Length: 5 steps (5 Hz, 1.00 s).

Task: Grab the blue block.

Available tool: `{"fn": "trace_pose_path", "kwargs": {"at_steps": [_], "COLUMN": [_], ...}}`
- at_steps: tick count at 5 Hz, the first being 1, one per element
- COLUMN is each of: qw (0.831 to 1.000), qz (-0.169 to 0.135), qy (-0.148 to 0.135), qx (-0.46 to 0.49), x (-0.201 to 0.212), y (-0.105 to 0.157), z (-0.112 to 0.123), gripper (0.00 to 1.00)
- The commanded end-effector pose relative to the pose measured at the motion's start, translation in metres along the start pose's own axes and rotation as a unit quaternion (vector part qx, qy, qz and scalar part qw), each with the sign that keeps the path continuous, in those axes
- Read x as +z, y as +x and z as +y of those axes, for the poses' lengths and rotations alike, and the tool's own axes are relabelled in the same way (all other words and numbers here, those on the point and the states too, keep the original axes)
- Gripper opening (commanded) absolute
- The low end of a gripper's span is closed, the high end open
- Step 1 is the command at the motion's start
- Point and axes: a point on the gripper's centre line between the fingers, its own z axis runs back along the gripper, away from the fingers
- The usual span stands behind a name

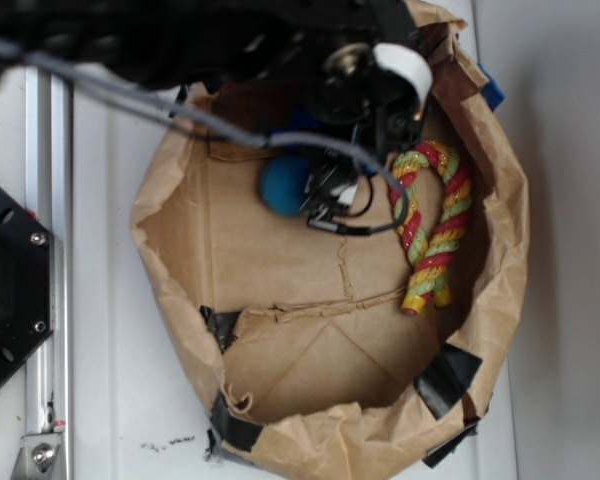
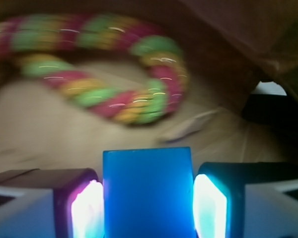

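Observation:
The blue block (image 2: 148,191) fills the gap between my gripper's (image 2: 148,198) two glowing pads (image 2: 87,210), and both pads press against its sides. Its smooth mid-blue face points at the wrist camera. In the exterior view the gripper (image 1: 330,190) hangs under the black arm, low inside the brown paper bag (image 1: 170,290), and the arm and cables hide the block there. A round teal-blue ball (image 1: 283,183) lies just left of the gripper.
A red, green and yellow rope toy (image 1: 432,225) lies bent on the bag floor right of the gripper, and it shows ahead of the fingers (image 2: 114,74). Black tape (image 1: 448,378) patches the bag's walls. A metal rail (image 1: 50,250) and black base (image 1: 5,290) stand at left.

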Motion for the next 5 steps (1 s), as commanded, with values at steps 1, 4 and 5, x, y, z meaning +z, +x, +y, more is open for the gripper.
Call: {"fn": "trace_pose_path", "kwargs": {"at_steps": [1, 4, 5], "qw": [0.996, 0.972, 0.975], "qz": [0.041, 0.069, 0.057], "qy": [0.011, -0.026, -0.008], "qx": [0.082, 0.222, 0.216], "x": [0.070, 0.106, 0.107], "y": [0.020, 0.028, 0.034], "z": [-0.033, -0.003, -0.002], "gripper": [0.00, 0.00, 0.00]}}
